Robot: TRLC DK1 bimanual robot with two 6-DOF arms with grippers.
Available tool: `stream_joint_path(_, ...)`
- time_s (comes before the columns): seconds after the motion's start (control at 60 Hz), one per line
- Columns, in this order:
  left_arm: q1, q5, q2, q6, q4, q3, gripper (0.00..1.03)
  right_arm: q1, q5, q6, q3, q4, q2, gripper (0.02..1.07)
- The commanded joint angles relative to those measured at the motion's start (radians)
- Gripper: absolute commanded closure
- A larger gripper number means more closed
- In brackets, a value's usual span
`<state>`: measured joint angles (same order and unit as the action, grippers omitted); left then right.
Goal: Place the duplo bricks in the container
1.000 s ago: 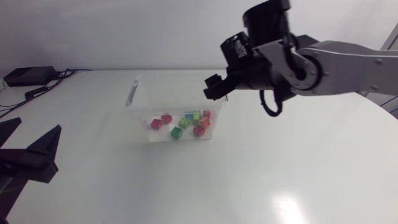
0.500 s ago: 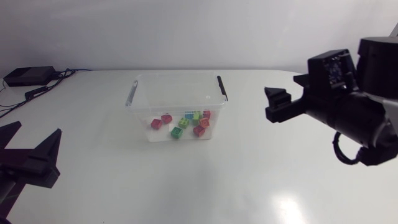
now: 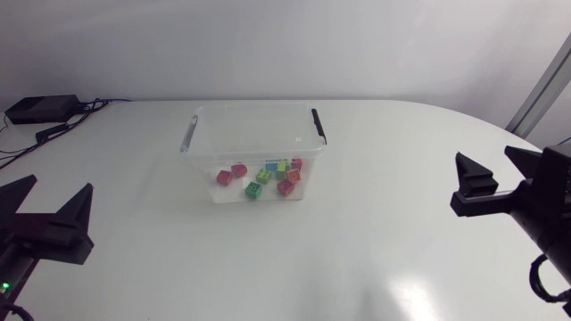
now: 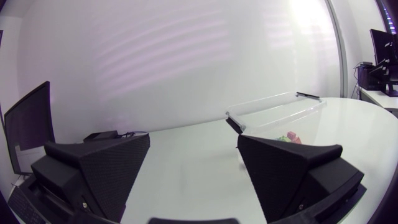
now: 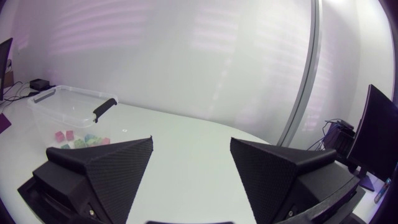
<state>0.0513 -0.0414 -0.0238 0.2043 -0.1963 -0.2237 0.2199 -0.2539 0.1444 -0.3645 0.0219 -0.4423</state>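
Clear plastic forms the container (image 3: pixel 252 147), which stands open-topped on the white table (image 3: pixel 375 259) toward the far side, slightly left of centre. Duplo bricks (image 3: pixel 261 176) in red, green, orange and blue lie loose on its floor, gathered toward the right end. None is visible on the table outside it, so the task is judged complete or very nearly so. The left gripper (image 3: pixel 53 189) sits at the near left edge and the right gripper (image 3: pixel 487 162) at the right edge, both well apart from the container. Each has its two wedge fingers spread wide with nothing between them. This placement reads as a parked posture: arms held out at the sides leave the container unobstructed and give the overhead camera a clean sight into it. The head view alone supplies the full layout, with both arms and the container's mouth seen from above and the bricks' spread across the floor. It shows each gripper only obliquely. The left wrist view supplies what is lacking there: bare space between the spread fingers (image 4: pixel 93 171), and the container (image 4: pixel 277 118) ahead of the gripper, bricks showing faintly through its side wall. The right wrist view confirms the same for its own gripper (image 5: pixel 191 149) from the opposite end, with the black handle (image 5: pixel 104 107) on the container's nearer rim turned toward it.
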Motion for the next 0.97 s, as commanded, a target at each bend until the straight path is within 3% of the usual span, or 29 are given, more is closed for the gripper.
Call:
stream_joint_path(0.0,-0.002,0.013,0.011,-0.037,0.024,0.041,0.05,-0.023,0.02,-0.033,0.054,-0.015,0.044,0.17)
stream_joint_path(0.767,-0.051,0.041,0.024,-0.202,0.194,0.221,0.05,-0.217,0.25,-0.143,0.36,-0.022,0.436,0.17)
stream_joint_path(0.95,-0.051,0.041,0.024,-0.204,0.196,0.224,0.05,-0.22,0.254,-0.144,0.365,-0.022,0.442,0.17)
